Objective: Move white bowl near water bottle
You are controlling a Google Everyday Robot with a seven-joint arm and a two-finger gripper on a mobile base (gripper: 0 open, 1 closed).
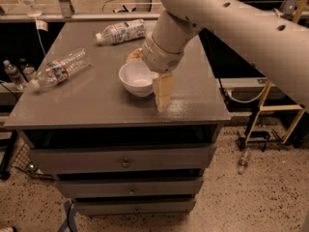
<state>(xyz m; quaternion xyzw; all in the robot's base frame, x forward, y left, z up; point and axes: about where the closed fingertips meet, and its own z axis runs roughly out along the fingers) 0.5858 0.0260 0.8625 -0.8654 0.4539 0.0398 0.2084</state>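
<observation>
The white bowl stands upright near the middle of the grey cabinet top. My gripper points down right at the bowl's right rim, its tip touching or nearly touching the tabletop. The water bottle, clear with a red, white and blue band, lies on its side near the left edge, well left of the bowl. My wrist hides the bowl's far right rim.
A second bottle with a wide whitish label lies at the back of the top. One finger of my open gripper is just behind the bowl. Drawers are below, small bottles stand on a shelf at left, and a yellow frame stands at right.
</observation>
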